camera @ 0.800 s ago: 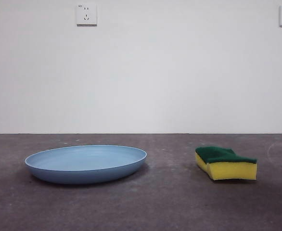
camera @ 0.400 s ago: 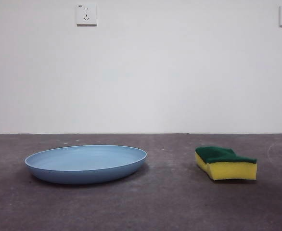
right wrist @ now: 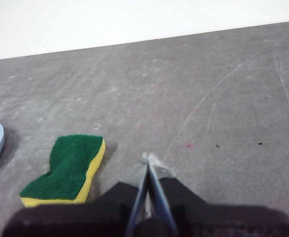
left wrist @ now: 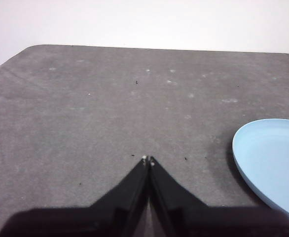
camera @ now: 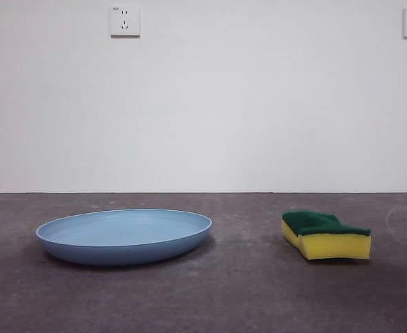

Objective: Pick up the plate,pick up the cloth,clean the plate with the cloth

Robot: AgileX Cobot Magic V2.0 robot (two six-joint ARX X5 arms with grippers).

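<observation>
Front view: the plate (camera: 124,236) lies flat on the grey table (camera: 245,291), left; the cloth (camera: 326,236), green face up, lies well apart to its right. Two wall sockets (camera: 124,21) sit high behind.

Left wrist view: the left gripper (left wrist: 148,159), jaws closed together and empty, hovers beside the plate (left wrist: 270,165).

Right wrist view: the right gripper (right wrist: 150,159), jaws pressed together and empty, hangs near the cloth (right wrist: 68,168).
</observation>
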